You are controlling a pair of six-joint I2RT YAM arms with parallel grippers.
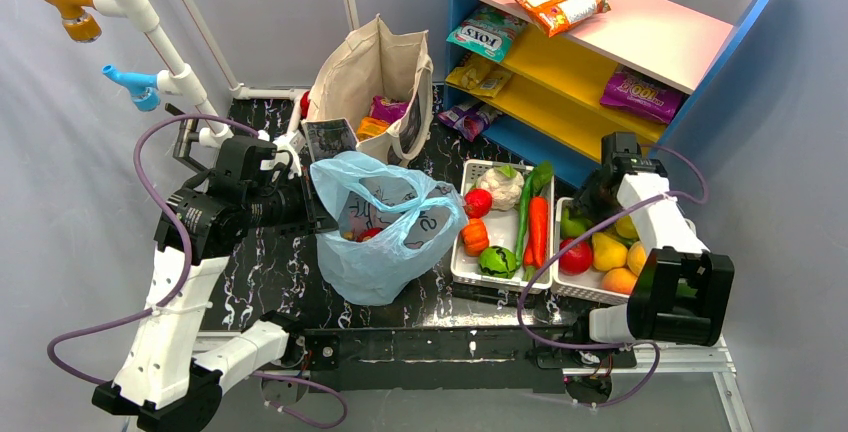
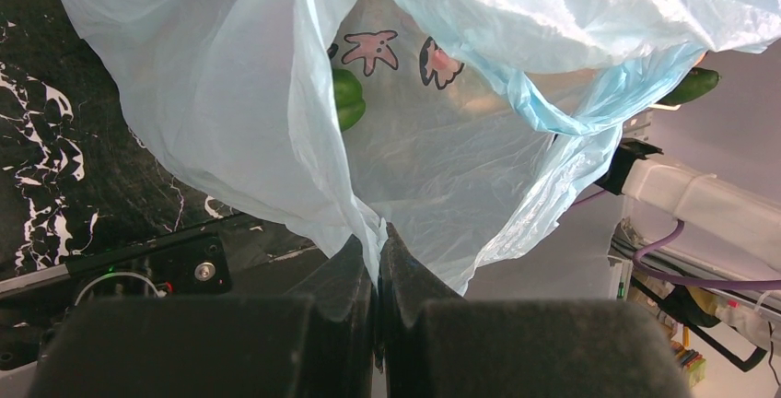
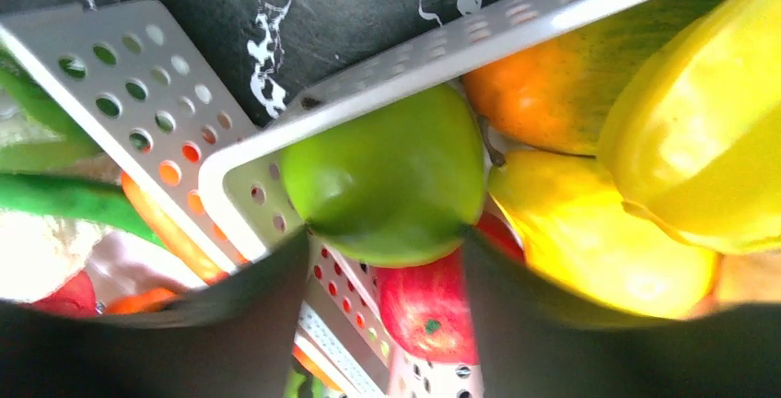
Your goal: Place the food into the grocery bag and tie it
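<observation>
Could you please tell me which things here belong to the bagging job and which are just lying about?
Job: blue grocery bag, pinched by the left hand; green apple, flanked by the right hand; carrot and tomato in a white basket.
Lying about: canvas tote, snack packets, shelf.

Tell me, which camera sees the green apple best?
The right wrist view: the green apple fills the middle, between the fingers of the right gripper. The top view shows only a small green bit of it beside that gripper. The left wrist view shows mostly the blue grocery bag.
</observation>
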